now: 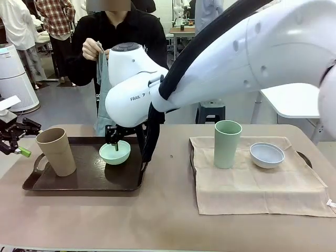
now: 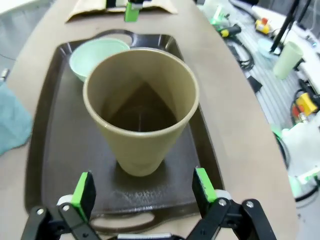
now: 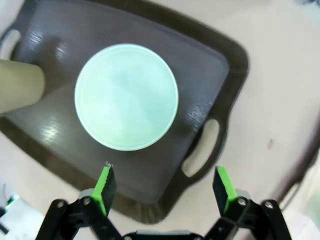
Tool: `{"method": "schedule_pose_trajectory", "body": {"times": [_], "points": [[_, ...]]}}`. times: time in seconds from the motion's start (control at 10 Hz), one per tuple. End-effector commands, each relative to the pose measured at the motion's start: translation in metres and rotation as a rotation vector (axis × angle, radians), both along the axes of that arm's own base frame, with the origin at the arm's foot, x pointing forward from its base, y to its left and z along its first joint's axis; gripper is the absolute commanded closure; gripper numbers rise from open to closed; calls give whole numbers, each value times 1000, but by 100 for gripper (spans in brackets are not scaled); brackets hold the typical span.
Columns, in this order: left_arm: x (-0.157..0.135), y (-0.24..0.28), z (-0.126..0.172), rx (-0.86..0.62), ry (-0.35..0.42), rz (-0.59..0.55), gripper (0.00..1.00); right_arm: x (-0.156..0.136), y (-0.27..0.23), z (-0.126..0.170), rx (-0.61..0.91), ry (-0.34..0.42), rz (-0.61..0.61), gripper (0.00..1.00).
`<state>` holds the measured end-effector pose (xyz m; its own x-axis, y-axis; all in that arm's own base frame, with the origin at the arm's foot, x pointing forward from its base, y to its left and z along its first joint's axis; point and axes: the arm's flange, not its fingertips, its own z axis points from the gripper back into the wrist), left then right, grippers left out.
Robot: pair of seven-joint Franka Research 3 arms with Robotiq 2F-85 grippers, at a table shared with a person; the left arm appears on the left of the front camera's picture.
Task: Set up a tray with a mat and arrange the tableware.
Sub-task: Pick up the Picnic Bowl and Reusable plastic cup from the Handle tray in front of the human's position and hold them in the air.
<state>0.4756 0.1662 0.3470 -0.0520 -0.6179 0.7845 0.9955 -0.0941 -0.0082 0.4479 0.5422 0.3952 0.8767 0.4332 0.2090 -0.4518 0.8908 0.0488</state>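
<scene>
Nearest you, your left gripper (image 2: pixel 143 185) is hanging with its jaws spread wide, just short of the tan cup (image 1: pixel 56 151), which is standing at the 9 o'clock end of the dark tray (image 1: pixel 84 181). Your right gripper (image 3: pixel 163 182) is hovering, jaws spread, over the mint bowl (image 1: pixel 115 153) at the tray's 1 o'clock. Off at 3 o'clock, the sage cup (image 1: pixel 227 144) and pale bowl (image 1: pixel 266 155) are sitting on the mat (image 1: pixel 252 189). Beyond, a person's hand (image 1: pixel 93 50) is holding a cloth (image 1: pixel 103 79).

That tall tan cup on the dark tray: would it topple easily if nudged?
Probably: the tan cup is tall, narrower at its base than its rim, and empty, so likely light and tippy. Its smooth wall may slip in a grip. Knocked over, it would likely roll across the tray.
</scene>
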Motion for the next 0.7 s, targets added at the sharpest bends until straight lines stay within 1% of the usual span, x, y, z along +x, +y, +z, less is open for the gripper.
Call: {"method": "schedule_pose_trajectory", "body": {"times": [0.0, 0.1, 0.3, 0.4, 0.6], "points": [[0, 11, -1, -3, -41, 36, 0, 9, 14, -3, 14, -66, 16, 0], [-1, 9, -4, -16, -62, 44, 0, 11, 18, -8, 8, -79, 22, 0], [2, 3, -13, -94, -42, 36, 0, 22, 26, -24, -25, -113, 29, 0], [4, 0, -16, -126, -35, 43, 0, 26, 28, -33, -39, -102, 21, 0], [9, -6, -17, -145, 3, 14, 0, 31, 30, -42, -58, -99, 21, 0]]}}
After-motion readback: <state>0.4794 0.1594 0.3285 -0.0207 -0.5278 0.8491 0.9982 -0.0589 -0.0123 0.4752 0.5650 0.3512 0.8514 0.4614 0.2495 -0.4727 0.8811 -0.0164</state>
